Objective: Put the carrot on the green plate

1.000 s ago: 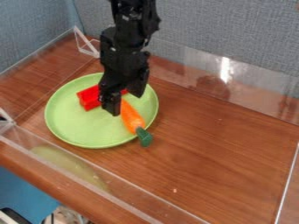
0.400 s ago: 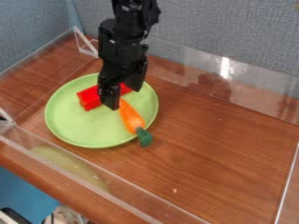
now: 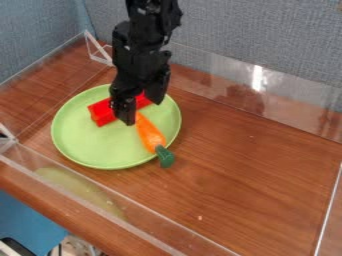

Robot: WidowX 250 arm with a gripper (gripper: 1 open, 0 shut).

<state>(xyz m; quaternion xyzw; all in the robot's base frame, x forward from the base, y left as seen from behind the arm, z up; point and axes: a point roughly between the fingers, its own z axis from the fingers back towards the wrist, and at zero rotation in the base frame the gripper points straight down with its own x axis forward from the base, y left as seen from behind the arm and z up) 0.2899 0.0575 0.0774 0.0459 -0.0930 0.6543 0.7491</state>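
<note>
Gripper (image 3: 140,112): pointing down over the plate, its two dark fingers spread apart, the tips toward the upper right part of the dish; nothing is gripped between them. Whether the tips touch anything below cannot be told.
Arm (image 3: 150,22): black, entering from the top edge of the frame left of center, running nearly straight down, widening into the bulkier body of the gripper in the upper middle.
Finger spread: one fingertip to the left, in front of the red block, the other to the right, above the carrot's upper end in the frame.
Carrot (image 3: 152,134): on the green plate, right side of it, slanting from the orange end near the fingers down to the dark green stub, which reaches over the plate's lower right rim.
Green plate (image 3: 96,148): left of center in the frame, lying flat on the wooden table.
Red block (image 3: 102,112): on the upper part of the plate, partly hidden behind the gripper, running from left toward upper right.
Table (image 3: 247,170): brown wood, filling the right and lower middle of the frame, with a clear edging along its sides.
Backdrop (image 3: 267,40): gray wall across the upper right.
</note>
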